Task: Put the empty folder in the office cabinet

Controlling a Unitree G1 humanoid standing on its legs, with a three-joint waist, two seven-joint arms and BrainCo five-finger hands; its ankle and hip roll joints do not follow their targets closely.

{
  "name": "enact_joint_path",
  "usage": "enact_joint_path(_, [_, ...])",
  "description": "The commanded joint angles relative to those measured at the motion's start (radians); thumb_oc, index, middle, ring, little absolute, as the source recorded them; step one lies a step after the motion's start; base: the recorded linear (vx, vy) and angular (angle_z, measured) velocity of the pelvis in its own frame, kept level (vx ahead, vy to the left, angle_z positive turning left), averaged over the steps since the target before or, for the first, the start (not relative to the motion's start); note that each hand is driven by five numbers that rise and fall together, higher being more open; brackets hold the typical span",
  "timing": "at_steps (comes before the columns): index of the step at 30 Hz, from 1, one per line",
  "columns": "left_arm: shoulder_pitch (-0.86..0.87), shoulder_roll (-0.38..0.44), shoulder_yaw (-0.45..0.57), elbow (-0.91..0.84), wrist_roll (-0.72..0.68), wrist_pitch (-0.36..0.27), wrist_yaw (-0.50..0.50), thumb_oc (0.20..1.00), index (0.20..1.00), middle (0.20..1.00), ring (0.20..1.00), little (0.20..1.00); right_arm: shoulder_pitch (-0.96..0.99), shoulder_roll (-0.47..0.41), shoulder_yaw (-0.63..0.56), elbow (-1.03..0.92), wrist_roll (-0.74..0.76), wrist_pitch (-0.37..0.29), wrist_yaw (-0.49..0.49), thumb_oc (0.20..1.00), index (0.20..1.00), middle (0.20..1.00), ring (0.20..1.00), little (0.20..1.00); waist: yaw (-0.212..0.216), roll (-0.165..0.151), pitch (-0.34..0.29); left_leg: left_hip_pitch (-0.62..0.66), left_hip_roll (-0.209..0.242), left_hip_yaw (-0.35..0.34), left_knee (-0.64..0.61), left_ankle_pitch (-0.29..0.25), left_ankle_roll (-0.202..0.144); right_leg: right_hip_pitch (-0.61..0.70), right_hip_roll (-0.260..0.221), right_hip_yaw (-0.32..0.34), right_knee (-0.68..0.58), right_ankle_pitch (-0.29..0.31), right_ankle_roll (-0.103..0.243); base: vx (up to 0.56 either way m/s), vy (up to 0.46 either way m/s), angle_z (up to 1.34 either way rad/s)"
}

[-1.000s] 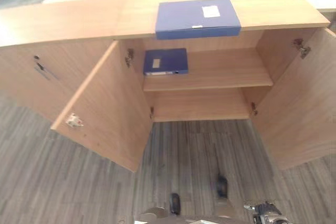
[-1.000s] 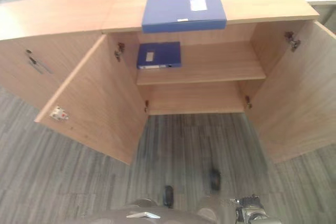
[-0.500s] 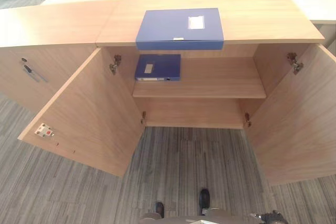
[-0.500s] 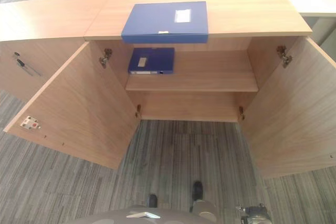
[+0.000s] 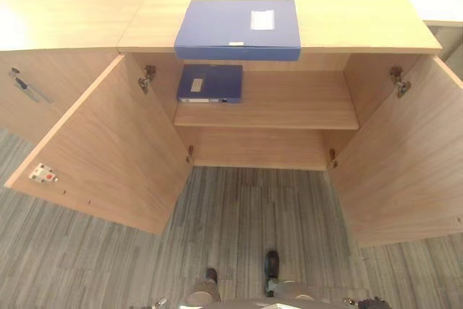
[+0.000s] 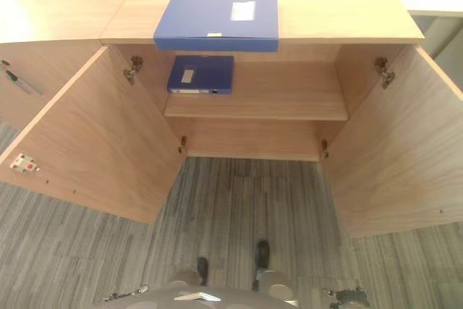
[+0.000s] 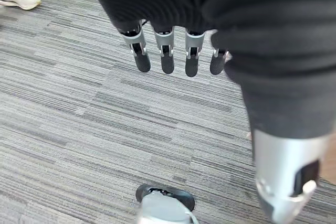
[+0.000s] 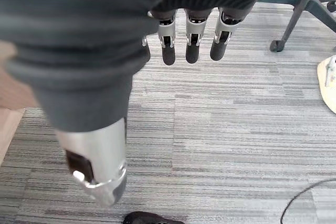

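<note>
A blue folder (image 5: 237, 27) lies flat on top of the wooden office cabinet (image 5: 362, 19), at its front edge, above the open compartment. Both cabinet doors stand wide open, the left door (image 5: 108, 150) and the right door (image 5: 401, 164). On the upper shelf (image 5: 289, 106) inside, toward its left end, lies a second blue folder (image 5: 210, 82). The left hand (image 7: 168, 51) hangs over the grey carpet (image 7: 79, 108) with fingers straight and relaxed, holding nothing. The right hand (image 8: 191, 38) hangs likewise, empty, with an office chair base (image 8: 299, 3) nearby.
</note>
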Motion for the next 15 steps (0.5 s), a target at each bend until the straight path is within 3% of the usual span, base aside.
enact_joint_path(1, [0.008, 0.03, 0.002, 0.008, -0.018, 0.003, 0.013, 1.0, 1.0, 1.0, 1.0, 1.0, -0.032, -0.043, 0.046, 0.01, 0.024, -0.008, -0.027, 1.0, 1.0, 1.0, 1.0, 1.0, -0.009, -0.008, 0.016, -0.084, -0.035, -0.003, -0.088, -0.058, 0.087, 0.072, -0.033, 0.002, 0.049, -0.145, 0.065, 0.19, 0.044, 0.07])
enact_joint_path(3, [0.015, 0.027, -0.002, 0.012, -0.013, 0.004, 0.011, 1.0, 1.0, 1.0, 1.0, 1.0, -0.036, -0.046, 0.046, 0.005, 0.022, -0.007, -0.028, 1.0, 1.0, 1.0, 1.0, 1.0, 0.004, 0.002, 0.009, -0.09, -0.026, -0.016, -0.197, -0.009, 0.081, 0.093, -0.027, 0.006, 0.034, -0.153, 0.074, 0.24, 0.086, -0.23])
enact_joint_path(4, [0.02, 0.025, -0.006, 0.014, -0.011, 0.003, 0.012, 1.0, 1.0, 1.0, 1.0, 1.0, -0.038, -0.048, 0.047, -0.001, 0.02, -0.008, -0.029, 1.0, 1.0, 1.0, 1.0, 1.0, 0.014, 0.014, 0.002, -0.109, -0.022, -0.03, -0.291, 0.058, 0.073, 0.111, -0.017, 0.012, 0.024, -0.163, 0.078, 0.25, 0.113, -0.85])
enact_joint_path(5, [0.02, 0.026, -0.011, 0.017, -0.009, 0.002, 0.013, 1.0, 1.0, 1.0, 1.0, 1.0, -0.04, -0.05, 0.047, -0.002, 0.018, -0.009, -0.03, 1.0, 1.0, 1.0, 1.0, 1.0, 0.024, 0.02, 0.001, -0.135, -0.022, -0.04, -0.346, 0.092, 0.065, 0.128, -0.012, 0.018, 0.016, -0.17, 0.08, 0.18, 0.08, -0.54])
enact_joint_path(6, [0.02, 0.026, -0.011, 0.017, -0.009, 0.002, 0.013, 1.0, 1.0, 1.0, 1.0, 1.0, -0.04, -0.05, 0.047, -0.002, 0.018, -0.009, -0.03, 1.0, 1.0, 1.0, 1.0, 1.0, 0.025, 0.018, 0.003, -0.128, -0.024, -0.039, -0.354, 0.096, 0.065, 0.132, -0.014, 0.018, 0.015, -0.172, 0.08, 0.26, 0.106, -0.09])
enact_joint_path(7, [0.028, 0.023, -0.008, 0.036, 0.009, 0.005, 0.006, 1.0, 1.0, 1.0, 1.0, 1.0, -0.041, -0.045, 0.047, 0.0, 0.008, -0.009, -0.028, 1.0, 1.0, 1.0, 1.0, 1.0, 0.031, 0.029, -0.019, -0.088, -0.019, -0.042, -0.439, 0.099, 0.063, 0.156, -0.002, 0.034, 0.006, -0.187, 0.087, 0.26, 0.143, 0.14])
enact_joint_path(10, [0.045, 0.018, 0.006, 0.051, 0.024, 0.004, 0.009, 1.0, 1.0, 1.0, 1.0, 1.0, -0.032, -0.036, 0.031, 0.004, 0.006, -0.009, -0.027, 1.0, 1.0, 1.0, 1.0, 1.0, 0.024, 0.039, -0.05, -0.043, -0.034, -0.029, -0.457, 0.092, 0.069, 0.148, -0.025, 0.042, 0.003, -0.181, 0.107, 0.2, 0.183, -0.56])
enact_joint_path(14, [0.045, 0.018, 0.006, 0.051, 0.024, 0.003, 0.009, 1.0, 1.0, 1.0, 1.0, 1.0, -0.032, -0.036, 0.031, 0.004, 0.006, -0.009, -0.027, 1.0, 1.0, 1.0, 1.0, 1.0, 0.026, 0.039, -0.05, -0.042, -0.035, -0.027, -0.457, 0.091, 0.07, 0.148, -0.025, 0.044, 0.003, -0.182, 0.107, 0.06, 0.099, -0.3])
enact_joint_path(15, [0.039, 0.027, 0.005, 0.043, 0.025, -0.004, 0.015, 1.0, 1.0, 1.0, 1.0, 1.0, -0.045, -0.012, 0.033, -0.002, 0.013, -0.005, -0.022, 1.0, 1.0, 1.0, 1.0, 1.0, 0.019, 0.036, -0.057, -0.02, -0.062, 0.022, -0.457, 0.056, 0.098, 0.117, -0.08, 0.077, 0.004, -0.156, 0.145, 0.2, 0.389, -0.15])
